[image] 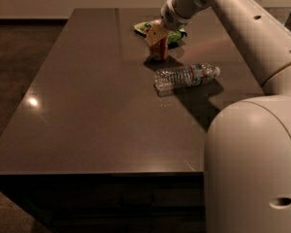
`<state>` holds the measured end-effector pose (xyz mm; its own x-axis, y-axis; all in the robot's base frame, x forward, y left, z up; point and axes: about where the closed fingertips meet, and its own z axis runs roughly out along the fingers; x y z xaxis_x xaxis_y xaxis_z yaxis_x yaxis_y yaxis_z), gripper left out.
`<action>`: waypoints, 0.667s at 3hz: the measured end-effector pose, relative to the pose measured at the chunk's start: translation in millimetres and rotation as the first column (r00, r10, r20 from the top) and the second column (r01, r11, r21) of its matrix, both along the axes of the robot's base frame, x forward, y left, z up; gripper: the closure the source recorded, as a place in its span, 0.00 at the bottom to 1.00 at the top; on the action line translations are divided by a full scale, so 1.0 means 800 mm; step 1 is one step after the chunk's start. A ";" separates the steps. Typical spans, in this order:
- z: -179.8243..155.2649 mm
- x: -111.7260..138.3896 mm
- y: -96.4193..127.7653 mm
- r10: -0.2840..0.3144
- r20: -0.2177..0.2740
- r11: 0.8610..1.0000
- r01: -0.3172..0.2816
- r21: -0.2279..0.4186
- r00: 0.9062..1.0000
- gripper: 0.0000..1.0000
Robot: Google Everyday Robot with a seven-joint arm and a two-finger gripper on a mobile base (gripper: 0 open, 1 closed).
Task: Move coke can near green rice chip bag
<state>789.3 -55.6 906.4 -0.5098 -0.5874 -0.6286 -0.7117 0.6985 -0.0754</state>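
The coke can (159,52) is red-orange and stands on the dark table (87,106) at the far middle. It is just in front of the green rice chip bag (144,27), which lies flat behind it and partly hidden by my arm. My gripper (155,36) comes down from the upper right and is opening around the can's upper part, covering its top. The can's base is at or just above the table surface.
A clear plastic water bottle (185,75) lies on its side just in front and to the right of the can. My arm and white base (252,164) fill the right side. The table's front edge (97,173) is near.
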 end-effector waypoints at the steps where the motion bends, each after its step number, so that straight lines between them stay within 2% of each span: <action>1: -0.005 0.002 -0.014 -0.024 0.001 1.000 0.024 0.002 1.000 0.39; 2: -0.007 0.003 -0.023 -0.036 0.007 0.999 0.036 0.006 0.999 0.17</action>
<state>791.7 -74.4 900.5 -0.5257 -0.5653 -0.6357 -0.6858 0.7238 -0.0764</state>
